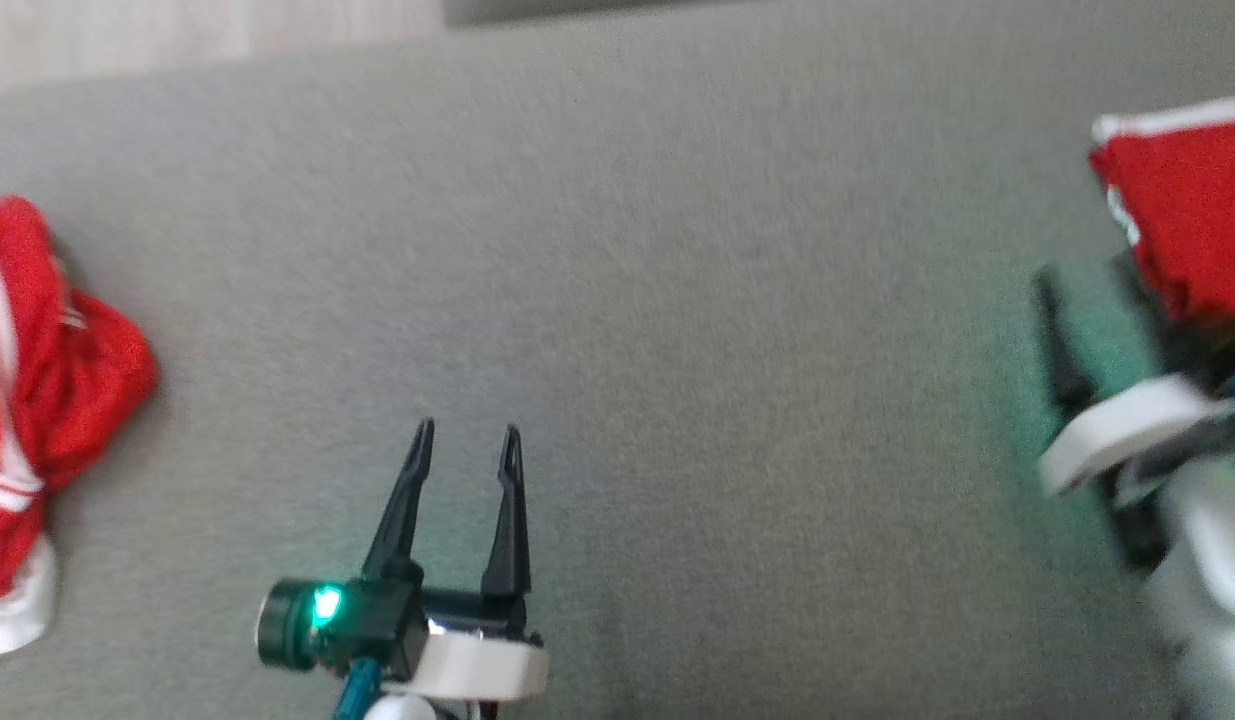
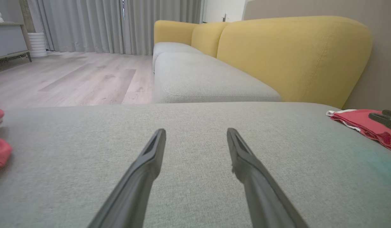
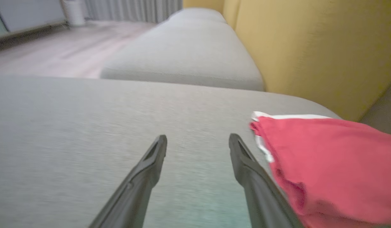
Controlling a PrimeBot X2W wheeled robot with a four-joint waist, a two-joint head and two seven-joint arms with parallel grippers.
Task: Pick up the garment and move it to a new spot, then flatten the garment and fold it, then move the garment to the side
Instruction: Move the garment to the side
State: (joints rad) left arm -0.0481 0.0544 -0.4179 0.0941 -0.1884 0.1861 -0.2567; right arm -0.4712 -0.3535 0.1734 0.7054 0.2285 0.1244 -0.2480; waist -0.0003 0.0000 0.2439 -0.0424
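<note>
And there is the right gripper point(image 3: 198, 139), its two dark fingers spread wide with nothing between them, low over the broad grey woven seat cushion point(image 1: 677, 300). Just beside its right-hand finger lies the folded red cloth garment with white trim point(image 3: 325, 164), a flat stack at the robot's right end of the cushion, near the far corner, with the yellow upholstered sofa back point(image 2: 293, 53) beyond it. Whether finger and cloth touch cannot be told. The left gripper point(image 1: 467, 430) hangs over the front middle of the cushion, fingers likewise parted and empty. Off at the robot's left edge sits a second, crumpled red garment with white stripes point(image 1: 47, 400), well apart from both grippers. The folded piece looks light, soft and limp. It would probably sag and lose its fold if lifted by one corner, so the sensible hold is a pinch through all layers at the thick folded edge, or one gripper at each end. It sits close to the cushion's border, so a nudge further right risks sliding it off. The wide bare stretch of cushion between the two garments offers ample room to work leftward.
</note>
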